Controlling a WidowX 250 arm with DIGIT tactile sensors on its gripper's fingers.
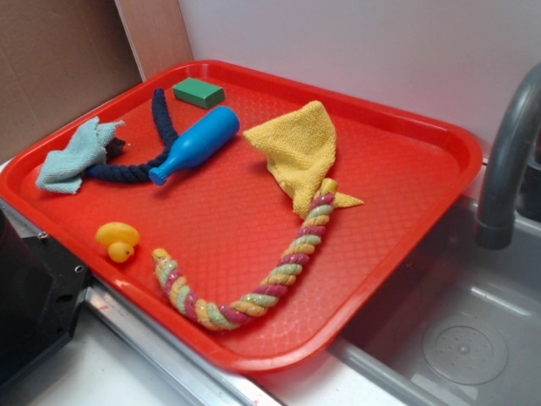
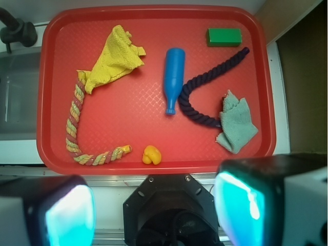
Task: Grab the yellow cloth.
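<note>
The yellow cloth (image 1: pixel 300 148) lies crumpled on the red tray (image 1: pixel 228 220), near its far right side. One end of a multicoloured rope (image 1: pixel 287 271) rests on the cloth's lower corner. In the wrist view the yellow cloth (image 2: pixel 114 59) is at the upper left of the tray (image 2: pixel 138 118). My gripper (image 2: pixel 154 210) hangs high over the tray's near edge, far from the cloth. It is open, its pads (image 2: pixel 69 218) spread wide with nothing between them. The gripper is out of the exterior view.
On the tray lie a blue bottle (image 2: pixel 173 74), a dark blue rope (image 2: pixel 205 82), a green block (image 2: pixel 224 37), a pale blue-green rag (image 2: pixel 237 123) and a yellow duck (image 2: pixel 151 155). A grey faucet (image 1: pixel 507 161) and sink (image 1: pixel 456 330) sit right of the tray. The black robot base (image 2: pixel 171 210) is below me.
</note>
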